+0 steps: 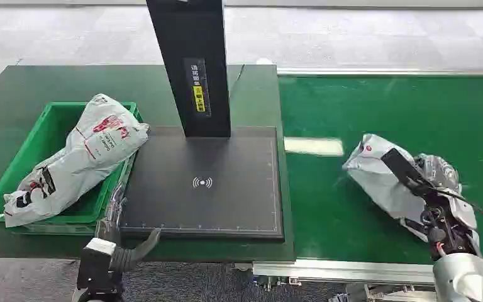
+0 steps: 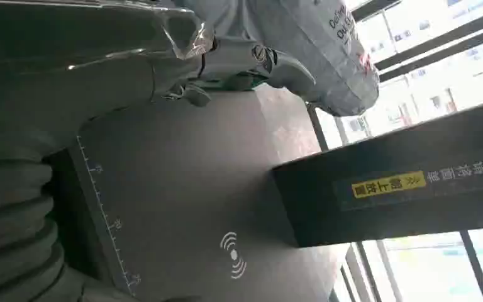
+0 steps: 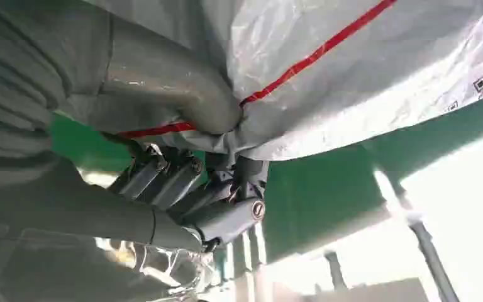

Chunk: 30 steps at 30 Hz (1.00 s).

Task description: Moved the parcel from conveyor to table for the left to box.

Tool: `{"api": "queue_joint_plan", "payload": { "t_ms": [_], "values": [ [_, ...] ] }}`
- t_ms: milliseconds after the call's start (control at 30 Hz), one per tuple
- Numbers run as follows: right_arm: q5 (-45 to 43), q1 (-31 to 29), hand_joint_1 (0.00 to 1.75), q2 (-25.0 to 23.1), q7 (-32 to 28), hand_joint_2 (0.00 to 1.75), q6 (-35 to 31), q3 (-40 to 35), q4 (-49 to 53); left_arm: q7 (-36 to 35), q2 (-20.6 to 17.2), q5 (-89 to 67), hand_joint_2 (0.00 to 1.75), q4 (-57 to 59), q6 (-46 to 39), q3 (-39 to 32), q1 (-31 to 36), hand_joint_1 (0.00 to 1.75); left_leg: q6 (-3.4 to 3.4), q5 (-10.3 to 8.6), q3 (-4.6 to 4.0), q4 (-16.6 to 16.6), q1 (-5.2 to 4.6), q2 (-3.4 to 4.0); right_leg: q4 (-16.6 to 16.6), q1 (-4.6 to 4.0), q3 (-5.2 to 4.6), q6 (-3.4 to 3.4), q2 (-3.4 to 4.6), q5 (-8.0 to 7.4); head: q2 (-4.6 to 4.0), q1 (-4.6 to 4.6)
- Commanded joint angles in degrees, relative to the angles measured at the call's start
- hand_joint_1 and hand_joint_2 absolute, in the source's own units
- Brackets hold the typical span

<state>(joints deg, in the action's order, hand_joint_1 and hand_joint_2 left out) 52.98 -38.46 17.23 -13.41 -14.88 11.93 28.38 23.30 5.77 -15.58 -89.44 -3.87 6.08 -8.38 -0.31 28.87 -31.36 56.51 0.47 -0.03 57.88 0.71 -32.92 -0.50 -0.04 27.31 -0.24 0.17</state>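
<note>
A crumpled grey plastic parcel (image 1: 382,179) is held above the green conveyor (image 1: 402,107) at the right. My right hand (image 1: 437,211) grips its near side. In the right wrist view the thumb (image 3: 182,94) presses into the parcel (image 3: 365,75) by a red stripe, with the fingers (image 3: 220,214) curled under it. My left hand (image 1: 112,242) hovers open at the front left corner of the black scanner plate (image 1: 207,189), holding nothing. A second grey parcel (image 1: 82,157) lies slanted in the green box (image 1: 44,135), one end over its rim.
A black post (image 1: 192,63) rises from the back of the scanner plate on the dark green table (image 1: 38,88). The left wrist view shows the plate (image 2: 195,189), the post (image 2: 402,182) and the boxed parcel (image 2: 327,50). The conveyor's metal edge (image 1: 352,270) runs along the front.
</note>
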Motion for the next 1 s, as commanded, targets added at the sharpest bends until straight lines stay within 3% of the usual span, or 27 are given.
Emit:
{"api": "queue_joint_plan", "payload": {
  "t_ms": [33, 167, 267, 500, 633, 767, 833, 900, 1000],
  "values": [
    [-20.3, 4.4, 1.75, -8.1, -9.9, 1.75, -5.8, -0.4, 24.2, 1.3, 0.2, -0.4, 1.75, 1.6, -0.9, -1.1, -0.8, 0.00, -0.03, -0.01, 0.06, -0.1, -0.01, 0.17, 0.0, 0.01, -0.03, 0.06, 0.16, -0.05, 0.00, 0.02],
    [-31.1, 6.5, 1.75, -10.7, -14.7, 1.75, -6.9, -3.8, 34.1, 2.1, 0.0, -0.3, 1.75, 3.3, -1.5, -0.7, 0.2, 0.00, -0.01, -0.02, -0.01, -0.1, -0.02, 0.05, 0.0, 0.02, -0.06, 0.03, 0.08, -0.03, 0.00, 0.02],
    [-36.5, 6.3, 1.75, -11.7, -14.0, 1.75, -5.7, -7.7, 40.1, 2.4, -0.1, -0.2, 1.75, 3.7, -1.7, -0.8, 0.7, 0.00, -0.01, 0.00, 0.01, -0.1, -0.03, 0.21, 0.0, 0.02, -0.09, 0.05, 0.25, -0.06, 0.00, 0.02],
    [-41.0, 1.8, 1.75, -15.1, -12.8, 1.75, 0.6, -16.3, 41.4, 2.6, 0.5, -0.4, 1.75, 4.3, -1.4, -0.5, 1.3, 0.00, -0.02, -0.02, -0.04, 0.0, -0.05, 0.16, 0.1, 0.04, -0.14, 0.04, 0.18, -0.05, 0.00, 0.00],
    [-44.3, -2.6, 1.75, -16.5, -10.4, 1.75, 8.1, -24.9, 36.3, 2.8, 0.5, -0.6, 1.75, 5.0, -1.1, -0.1, 1.9, 0.00, -0.04, -0.04, 0.03, 0.0, -0.03, 0.36, 0.0, 0.01, -0.13, 0.06, 0.34, -0.09, 0.00, 0.02],
    [-44.5, -3.0, 1.75, -17.1, -10.2, 1.75, 7.6, -25.5, 35.8, 2.8, 0.5, -0.6, 1.75, 5.1, -1.1, -0.1, 2.0, 0.00, -0.01, -0.05, 0.06, -0.1, -0.01, 0.25, 0.0, -0.01, -0.05, 0.04, 0.18, -0.05, 0.00, 0.02],
    [-47.6, -3.8, 1.75, -17.0, -9.5, 1.75, 11.9, -27.1, 34.0, 2.9, 0.3, -0.5, 1.75, 5.2, -0.9, 0.2, 2.2, 0.00, -0.01, -0.05, 0.07, -0.1, 0.02, 0.17, 0.0, -0.03, 0.00, 0.04, 0.12, -0.04, 0.00, 0.02],
    [-51.9, -7.0, 1.75, -18.9, -6.1, 1.75, 19.9, -32.5, 27.5, 2.9, 0.0, -0.3, 1.75, 5.2, -0.9, 0.4, 2.8, 0.00, -0.01, -0.05, 0.09, -0.1, 0.01, 0.23, 0.0, -0.02, -0.01, 0.04, 0.18, -0.05, 0.00, 0.02],
    [-52.8, -10.8, 1.75, -23.3, -3.2, 1.75, 24.9, -41.7, 15.8, 2.3, 0.3, 0.2, 1.75, 3.5, -0.9, 0.0, 2.1, 0.00, -0.03, -0.03, 0.12, -0.1, -0.01, 0.56, 0.0, -0.01, -0.05, 0.05, 0.51, -0.13, 0.00, 0.04]
  ]
}}
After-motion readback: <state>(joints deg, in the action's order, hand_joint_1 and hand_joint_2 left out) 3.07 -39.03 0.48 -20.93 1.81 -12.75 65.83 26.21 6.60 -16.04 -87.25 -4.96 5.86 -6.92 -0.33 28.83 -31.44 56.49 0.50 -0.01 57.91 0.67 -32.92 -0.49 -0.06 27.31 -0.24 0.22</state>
